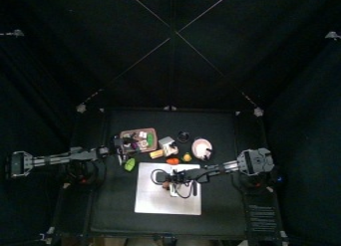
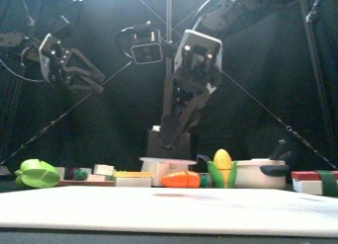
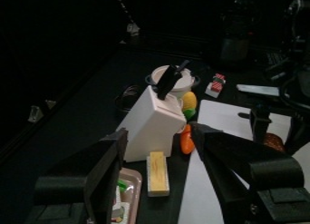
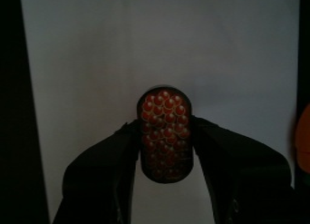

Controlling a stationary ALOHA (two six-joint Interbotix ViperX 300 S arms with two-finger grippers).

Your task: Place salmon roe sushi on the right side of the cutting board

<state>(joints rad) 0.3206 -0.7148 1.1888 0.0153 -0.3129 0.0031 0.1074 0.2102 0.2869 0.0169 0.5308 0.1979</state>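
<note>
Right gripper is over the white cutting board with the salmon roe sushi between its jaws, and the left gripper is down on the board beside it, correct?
Not quite. The left gripper is not on the cutting board; the front view shows it raised well above the table, off to the left. The rest holds: the right wrist view shows the salmon roe sushi between the right gripper's jaws over the white board.

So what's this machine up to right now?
The right gripper holds the salmon roe sushi between its jaws, just above the white cutting board; whether it rests on the board cannot be told. In the top view that arm reaches in over the board. The left gripper hangs open, holding nothing, on the other side, near a pinkish-tan tray with other food pieces.
</note>
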